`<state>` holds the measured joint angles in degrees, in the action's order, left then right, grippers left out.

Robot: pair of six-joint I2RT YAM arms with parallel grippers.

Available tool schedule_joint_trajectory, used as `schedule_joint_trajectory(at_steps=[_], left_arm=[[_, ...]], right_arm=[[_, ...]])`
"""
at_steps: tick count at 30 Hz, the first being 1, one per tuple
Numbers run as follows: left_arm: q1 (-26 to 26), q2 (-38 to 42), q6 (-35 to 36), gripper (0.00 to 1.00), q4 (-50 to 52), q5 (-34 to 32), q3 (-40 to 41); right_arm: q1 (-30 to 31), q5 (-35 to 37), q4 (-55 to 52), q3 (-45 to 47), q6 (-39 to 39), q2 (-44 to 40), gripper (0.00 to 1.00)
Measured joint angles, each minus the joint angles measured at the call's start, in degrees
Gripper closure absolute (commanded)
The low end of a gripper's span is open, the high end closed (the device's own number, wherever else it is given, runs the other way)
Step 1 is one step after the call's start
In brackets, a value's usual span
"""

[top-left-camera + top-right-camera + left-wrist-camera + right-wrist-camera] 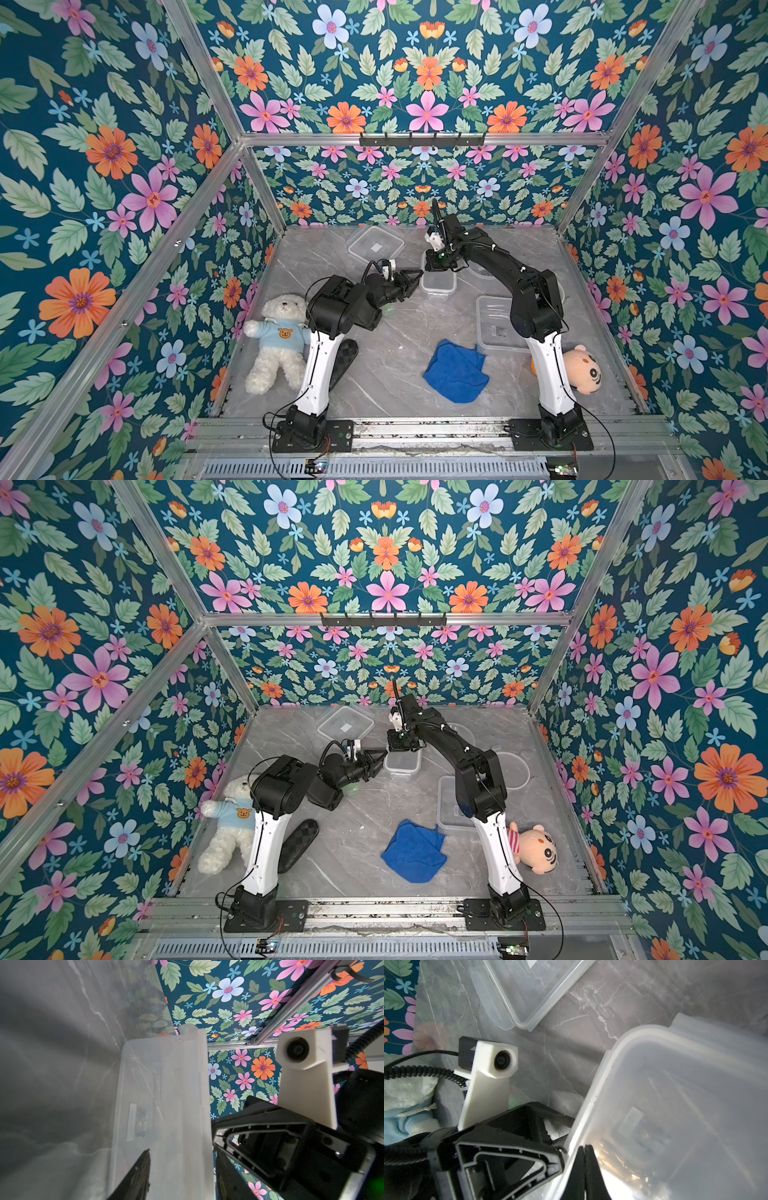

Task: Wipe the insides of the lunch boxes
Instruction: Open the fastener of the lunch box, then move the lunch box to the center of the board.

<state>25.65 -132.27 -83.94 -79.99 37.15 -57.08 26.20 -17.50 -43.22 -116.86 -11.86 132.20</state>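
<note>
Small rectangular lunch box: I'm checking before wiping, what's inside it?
Nothing loose shows inside the small lunch box, only a label at its base. The shut right gripper hides part of the interior by the rim.

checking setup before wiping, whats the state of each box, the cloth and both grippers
small lunch box: upright, lid off, empty
large lunch box: lid off, empty
blue cloth: crumpled, unheld
left gripper: open, astride small lunch box wall
right gripper: shut, at small lunch box rim

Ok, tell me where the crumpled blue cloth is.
In both top views the crumpled blue cloth lies on the grey marble table near its front edge, just in front of the large clear plastic container on the right side.
</note>
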Motion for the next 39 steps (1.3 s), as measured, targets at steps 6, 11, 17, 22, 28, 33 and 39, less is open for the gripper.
schedule_joint_trajectory(at_steps=[6, 11, 17, 22, 28, 33, 39], left_arm=[[0.2, 2.5, 0.3, 0.66, 5.4, -0.5, 0.2], [0.4, 3.0, 0.7, 0.85, 7.1, -0.8, 0.5], [0.8, 5.5, 2.9, 0.88, 11.5, -1.1, 1.9], [0.9, 11.7, 7.9, 0.86, 20.8, -1.9, 3.2], [1.4, 22.5, 18.6, 0.72, 35.4, -2.8, -0.3], [1.6, 29.0, 26.3, 0.7, 46.8, -6.1, -3.0], [1.6, 32.1, 31.8, 0.71, 57.3, -9.4, -3.7]], right_arm=[[0.0, 0.0, 1.4, 1.5, 0.0, -0.7, 1.0], [0.0, 1.0, 1.6, 2.2, 0.2, -1.4, 1.0], [0.0, 1.3, 2.3, 3.0, 0.3, -1.8, 1.0], [0.0, 1.4, 2.6, 3.7, 0.4, -3.1, 1.0], [0.0, 1.2, -3.3, 6.0, 0.4, -7.9, 1.0], [-1.9, 4.3, -5.4, 11.2, 0.4, -16.7, 1.0], [-5.3, 11.4, -6.4, 21.9, 0.2, -24.0, 1.0]])
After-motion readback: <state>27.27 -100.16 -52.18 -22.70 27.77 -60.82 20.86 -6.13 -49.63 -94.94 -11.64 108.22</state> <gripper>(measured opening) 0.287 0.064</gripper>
